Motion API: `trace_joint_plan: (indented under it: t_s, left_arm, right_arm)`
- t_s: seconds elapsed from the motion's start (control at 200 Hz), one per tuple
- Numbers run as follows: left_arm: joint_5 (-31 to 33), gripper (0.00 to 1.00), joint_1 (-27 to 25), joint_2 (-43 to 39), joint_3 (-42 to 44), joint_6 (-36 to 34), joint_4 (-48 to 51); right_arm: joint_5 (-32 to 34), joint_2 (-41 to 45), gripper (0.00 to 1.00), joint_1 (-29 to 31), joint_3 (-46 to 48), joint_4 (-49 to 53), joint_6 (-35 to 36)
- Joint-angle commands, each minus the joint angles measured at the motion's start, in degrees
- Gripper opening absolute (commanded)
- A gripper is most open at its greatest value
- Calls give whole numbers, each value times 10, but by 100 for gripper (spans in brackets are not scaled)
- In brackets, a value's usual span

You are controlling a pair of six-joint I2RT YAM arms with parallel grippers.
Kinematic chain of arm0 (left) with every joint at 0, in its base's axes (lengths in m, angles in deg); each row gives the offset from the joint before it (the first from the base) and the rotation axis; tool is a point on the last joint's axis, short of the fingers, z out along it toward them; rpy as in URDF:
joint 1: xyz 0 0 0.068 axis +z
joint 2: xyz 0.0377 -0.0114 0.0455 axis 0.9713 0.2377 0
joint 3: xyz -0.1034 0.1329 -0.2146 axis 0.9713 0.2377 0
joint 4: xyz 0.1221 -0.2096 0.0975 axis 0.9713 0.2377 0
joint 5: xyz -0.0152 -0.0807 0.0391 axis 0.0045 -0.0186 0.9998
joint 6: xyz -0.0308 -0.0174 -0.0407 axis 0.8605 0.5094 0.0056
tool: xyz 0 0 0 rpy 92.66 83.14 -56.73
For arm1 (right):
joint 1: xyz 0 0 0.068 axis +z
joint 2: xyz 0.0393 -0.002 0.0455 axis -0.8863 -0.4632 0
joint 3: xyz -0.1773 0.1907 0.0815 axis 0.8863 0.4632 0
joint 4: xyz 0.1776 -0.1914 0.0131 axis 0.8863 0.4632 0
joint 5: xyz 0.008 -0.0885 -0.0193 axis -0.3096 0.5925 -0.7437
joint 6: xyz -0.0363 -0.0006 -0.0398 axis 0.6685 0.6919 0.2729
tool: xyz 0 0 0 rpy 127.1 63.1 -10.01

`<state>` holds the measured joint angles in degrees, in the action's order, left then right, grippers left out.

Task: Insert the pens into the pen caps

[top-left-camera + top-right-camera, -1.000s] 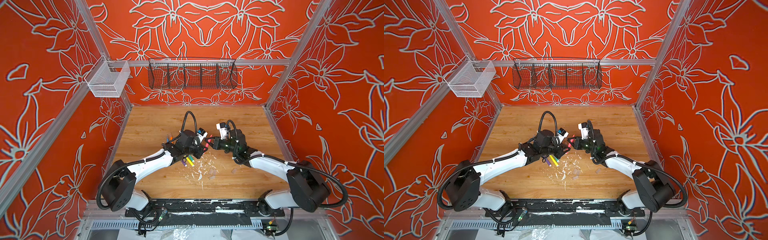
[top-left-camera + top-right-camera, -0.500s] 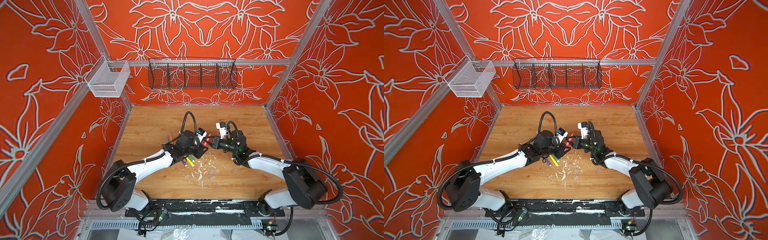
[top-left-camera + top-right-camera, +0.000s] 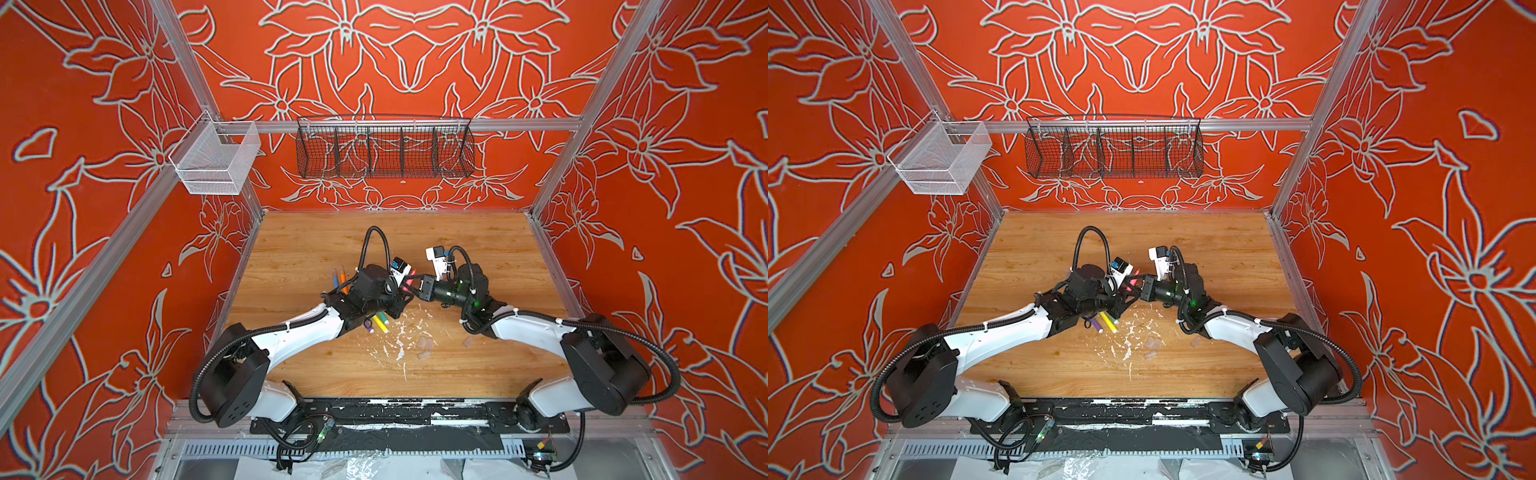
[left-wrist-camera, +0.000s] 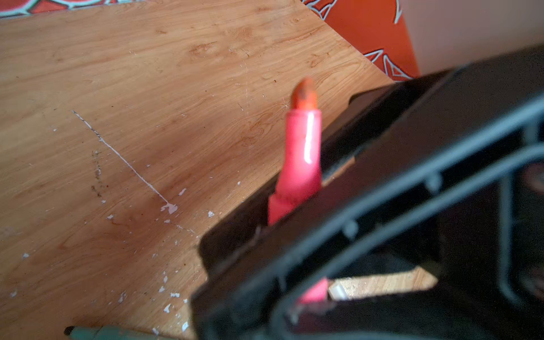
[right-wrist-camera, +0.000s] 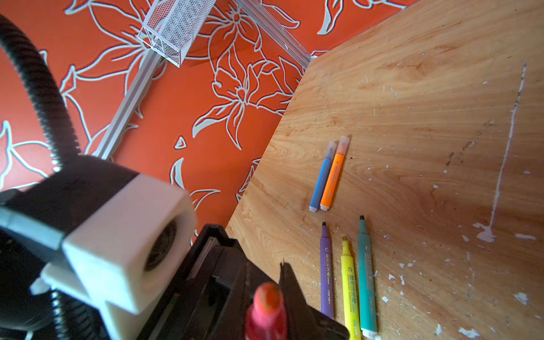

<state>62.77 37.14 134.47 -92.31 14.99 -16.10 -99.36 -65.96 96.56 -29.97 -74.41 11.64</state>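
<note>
Closer from three o'clock, our right jaws, pressed together, their load unseen, face the pink pen [image 4: 300, 153] clamped in our left jaws above the bench [image 3: 478, 249]; we fear an off-axis push twisting it loose.

pens [image 5: 333, 176]: six; two capped;
loose caps [image 3: 424, 355]: at least three;
baskets [image 3: 384, 160]: two;
robot arms [image 3: 299, 337]: two

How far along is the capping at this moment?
Done: blue pen and orange pen are capped. In hand: left pincer grips the pink pen, tip bare. Remaining: purple pen, yellow pen, green pen lie uncapped; loose caps wait on the table.
</note>
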Motion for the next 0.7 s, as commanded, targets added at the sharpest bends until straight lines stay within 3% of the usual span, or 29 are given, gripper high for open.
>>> trace_joint_plan:
  t_s: [0.0,0.085,0.22,0.325,0.44,0.505,0.696]
  left_arm:
    - [5,26,-2,-30,16,-5,-36]
    - [1,21,-2,-34,21,-5,-42]
    - [1,0,-2,-33,18,-5,-37]
    - [2,0,-1,-31,18,-1,-40]
    - [14,0,0,-36,21,7,-40]
    - [22,0,4,-38,24,14,-42]
    - [72,0,10,-48,28,24,-29]
  right_arm:
    - [3,-8,0,4,9,-22,-6]
    - [3,-10,0,5,9,-25,-8]
    - [1,-12,0,6,9,-27,-8]
    - [2,-11,0,6,8,-21,-2]
    - [11,1,35,4,5,10,17]
    - [23,16,49,-1,4,39,35]
    - [80,77,62,-20,26,93,72]
